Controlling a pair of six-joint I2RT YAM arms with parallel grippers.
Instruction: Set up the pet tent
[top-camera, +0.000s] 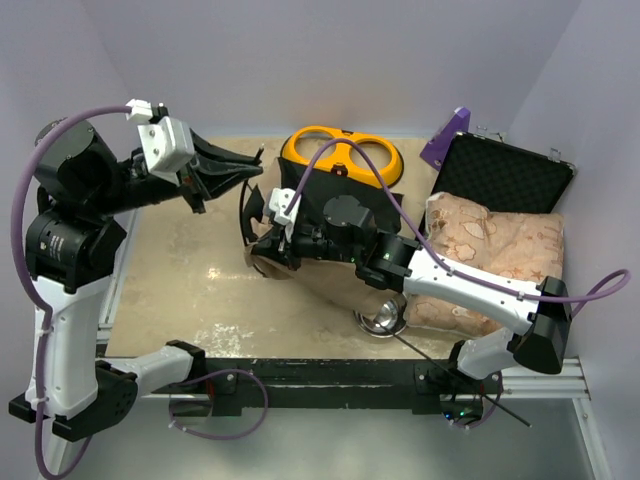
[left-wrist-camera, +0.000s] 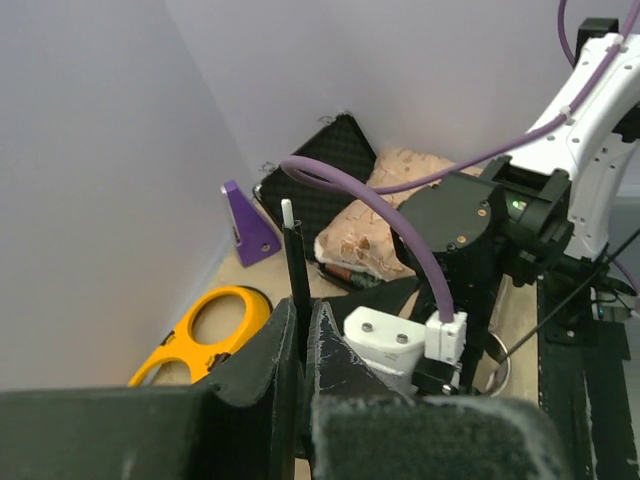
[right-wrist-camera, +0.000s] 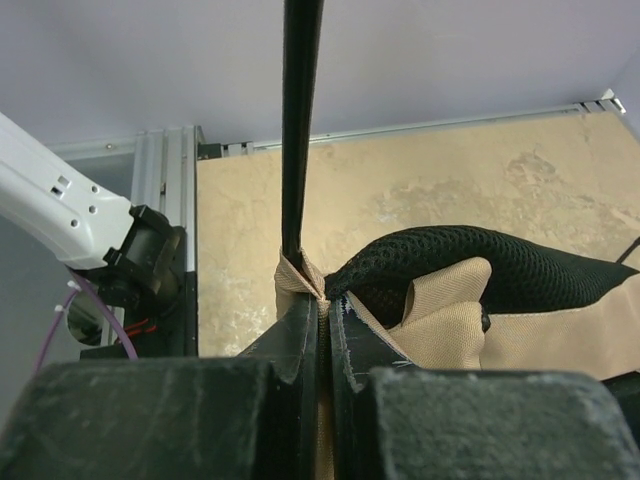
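Note:
The pet tent (top-camera: 325, 280) lies crumpled mid-table, tan fabric with black mesh lining (right-wrist-camera: 470, 250). My left gripper (top-camera: 252, 166) is above its far left side, shut on a thin black pole (left-wrist-camera: 296, 265) with a white tip that sticks up between the jaws (left-wrist-camera: 303, 322). My right gripper (top-camera: 268, 238) is at the tent's left edge. In the right wrist view it (right-wrist-camera: 322, 305) is shut on a tan fabric corner (right-wrist-camera: 300, 280) from which a black pole (right-wrist-camera: 300, 120) rises straight up.
A yellow double-bowl feeder (top-camera: 343, 155) stands behind the tent. A star-patterned cushion (top-camera: 495, 255) lies on an open black case (top-camera: 505, 180) at the right, with a purple piece (top-camera: 447, 135) behind. A metal bowl (top-camera: 383, 318) sits near the front edge, beside a loose black pole (top-camera: 460, 380).

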